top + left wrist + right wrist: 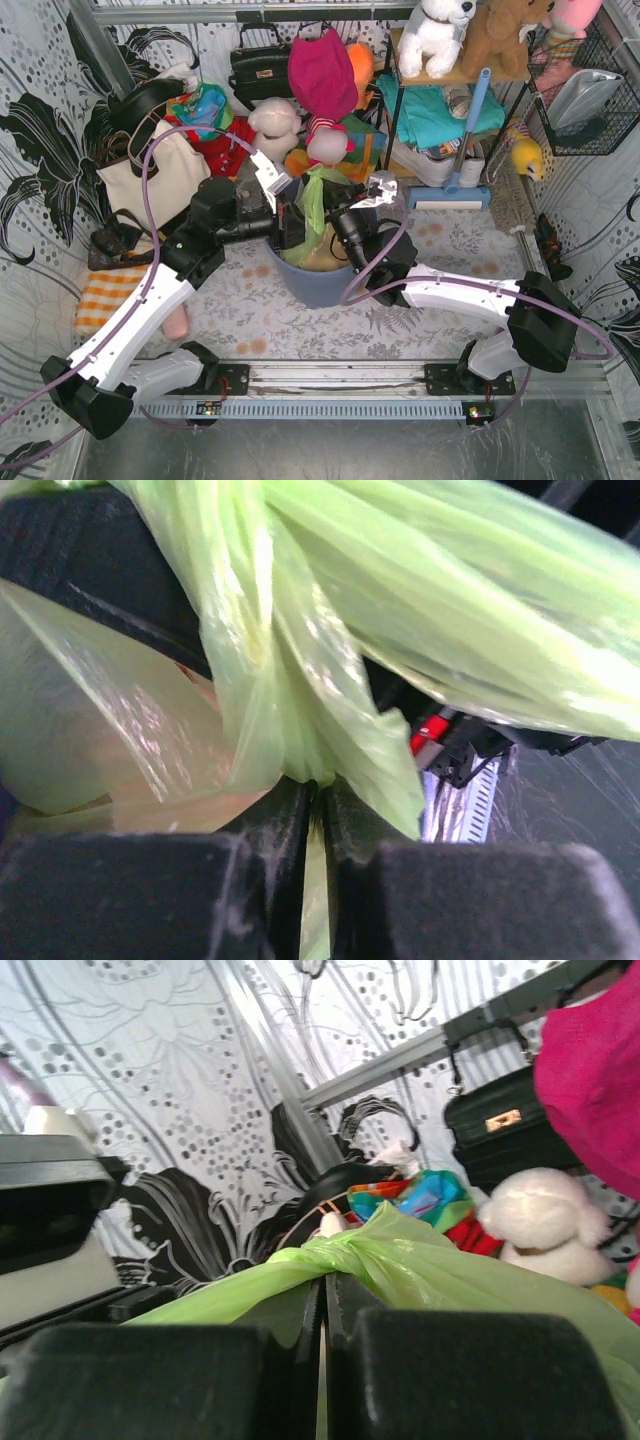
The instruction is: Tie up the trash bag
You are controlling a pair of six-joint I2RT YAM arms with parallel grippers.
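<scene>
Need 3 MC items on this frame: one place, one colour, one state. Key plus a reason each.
1. Where is the bag?
A in the bin
B on the shelf
C in the tote

2. Bag colour?
A black
B light green
C pink

3. Right jaws?
A wide open
B shut on nothing
C shut on the bag

Key:
1 A, the top view shows it standing in the bin.
2 B, green film shows in every view.
3 C, the right wrist view shows film pinched between closed jaws.

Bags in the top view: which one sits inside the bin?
The thin light-green trash bag, in the blue-grey bin; the cream tote and the black handbag are outside it.
</scene>
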